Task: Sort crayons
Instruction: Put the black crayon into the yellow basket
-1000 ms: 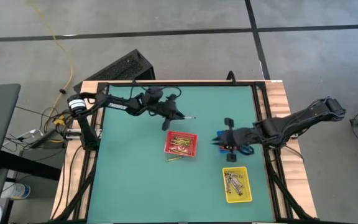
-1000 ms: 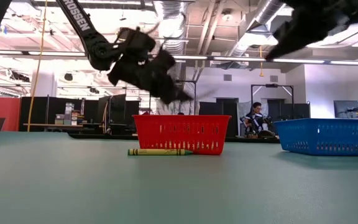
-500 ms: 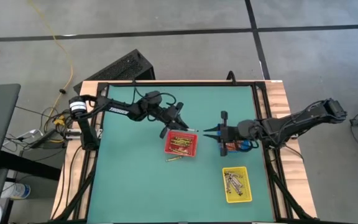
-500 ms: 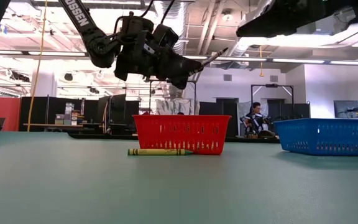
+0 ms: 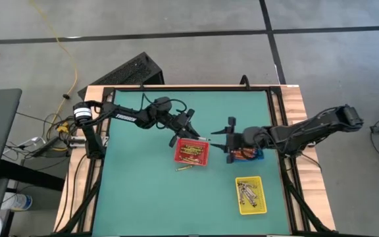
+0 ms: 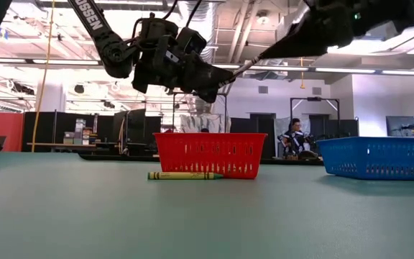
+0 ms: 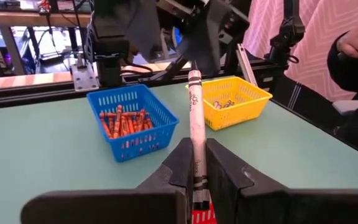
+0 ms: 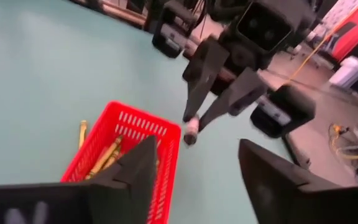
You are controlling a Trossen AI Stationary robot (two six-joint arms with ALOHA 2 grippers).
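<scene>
— Green matting covers the whole bench (image 5: 137, 191), framed in pale wood. What stands on it?

— A red slotted plastic tray (image 5: 191, 152) near the middle holding yellowish crayons (image 5: 191, 157), a blue slotted plastic tray (image 7: 132, 118) to its right with orange-red crayons (image 7: 122, 121), and a yellow slotted plastic tray (image 5: 251, 195) nearer the front edge with grey-silver crayons (image 5: 247, 191). One yellowish crayon (image 6: 182, 175) lies loose on the mat, just beside the red tray's front wall.

— And the arms?

— The left tool (image 5: 196, 135) hangs above the red tray's back edge, clenched on a pale grey paper-wrapped crayon (image 7: 196, 134) that juts out past its fingers toward the right arm. The right tool (image 5: 221, 139) faces it over the gap between the red and blue trays, fingers spread wide, holding nothing, its tips close to the crayon's end.

— The room?

— Grey concrete floor with dark seams, a yellow cable (image 5: 61, 46) trailing across it, a black box-shaped case behind the bench. The level view shows ceiling ducts, strip lights and a seated person (image 6: 295, 138) far back.
</scene>
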